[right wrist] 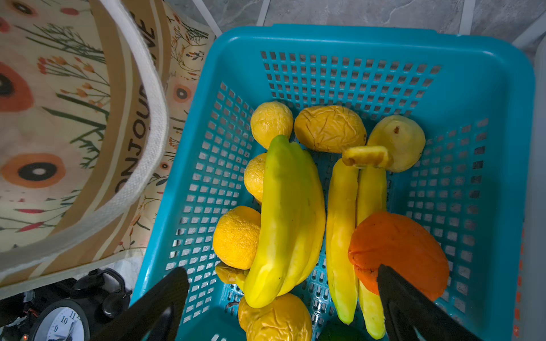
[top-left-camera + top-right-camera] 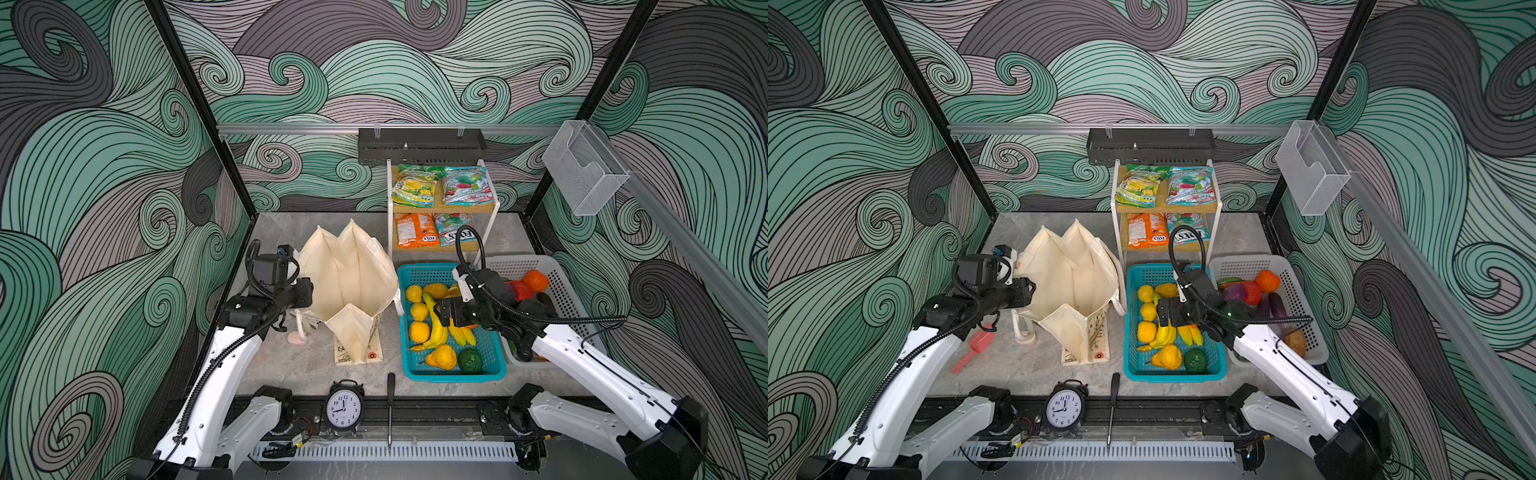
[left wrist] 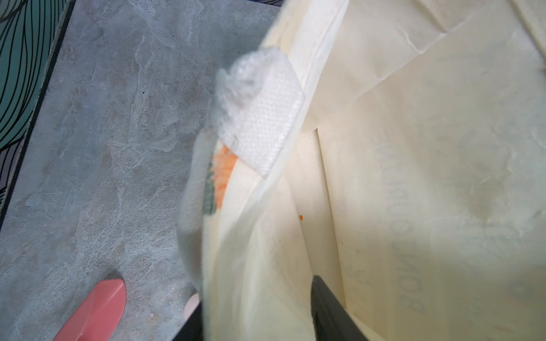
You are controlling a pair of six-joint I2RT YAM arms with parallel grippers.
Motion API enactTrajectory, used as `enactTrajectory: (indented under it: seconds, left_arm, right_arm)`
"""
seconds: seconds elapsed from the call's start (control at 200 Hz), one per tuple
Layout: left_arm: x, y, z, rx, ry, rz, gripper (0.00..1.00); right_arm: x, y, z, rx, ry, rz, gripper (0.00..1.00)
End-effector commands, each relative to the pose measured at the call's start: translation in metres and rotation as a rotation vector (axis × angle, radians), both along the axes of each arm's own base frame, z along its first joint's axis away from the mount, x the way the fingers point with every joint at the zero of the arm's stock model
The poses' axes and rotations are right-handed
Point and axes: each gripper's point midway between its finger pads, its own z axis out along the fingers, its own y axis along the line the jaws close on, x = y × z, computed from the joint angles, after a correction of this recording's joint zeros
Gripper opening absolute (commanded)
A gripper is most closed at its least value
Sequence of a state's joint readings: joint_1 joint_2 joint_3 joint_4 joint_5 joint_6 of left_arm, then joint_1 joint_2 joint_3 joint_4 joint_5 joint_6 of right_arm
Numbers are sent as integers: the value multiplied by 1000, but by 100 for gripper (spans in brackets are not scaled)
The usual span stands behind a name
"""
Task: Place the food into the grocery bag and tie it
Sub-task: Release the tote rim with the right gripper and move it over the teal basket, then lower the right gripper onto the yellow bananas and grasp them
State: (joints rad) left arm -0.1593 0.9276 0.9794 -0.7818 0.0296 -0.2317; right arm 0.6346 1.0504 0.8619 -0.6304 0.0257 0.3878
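We list: cream floral canvas tote [image 2: 349,270], standing open beside teal plastic basket [image 2: 494,368].
Yellow banana bunch [image 2: 436,330] lies in that basket under our right gripper [image 1: 282,270], jaws spread wide; left gripper [image 3: 257,292] clamps the tote's rim.

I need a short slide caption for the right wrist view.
Open right tool above the banana bunch in the teal basket, beside the floral grocery bag.

A black alarm clock [image 2: 344,409] and a screwdriver [image 2: 390,390] sit at the desk's [image 2: 291,361] front edge. A pink scoop [image 2: 975,347] rests near the left edge. A teal basket [image 2: 455,377] and a white basket [image 2: 519,259] stand side by side toward the right edge, a two-tier shelf rack [image 2: 440,208] behind them at the back edge.
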Motion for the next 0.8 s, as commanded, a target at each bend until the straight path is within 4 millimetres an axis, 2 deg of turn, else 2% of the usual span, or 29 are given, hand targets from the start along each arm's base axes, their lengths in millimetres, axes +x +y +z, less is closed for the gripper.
enactTrajectory:
  seconds: [0.0, 0.455, 0.67, 0.796]
  left_arm:
    - [-1, 1, -2, 9, 5, -4, 49]
    - [-1, -11, -2, -38, 4, -56, 48]
    - [-1, -12, -1, -42, 3, -60, 48]
    - [-1, -10, -1, -36, -3, -53, 48]
  right_arm:
    - [1, 1, -15, -4, 36, -18, 100]
    - [2, 13, -49, -52, 95, -33, 99]
    - [-5, 11, -70, -140, 139, -39, 86]
    - [-6, 10, -81, -159, 157, -43, 74]
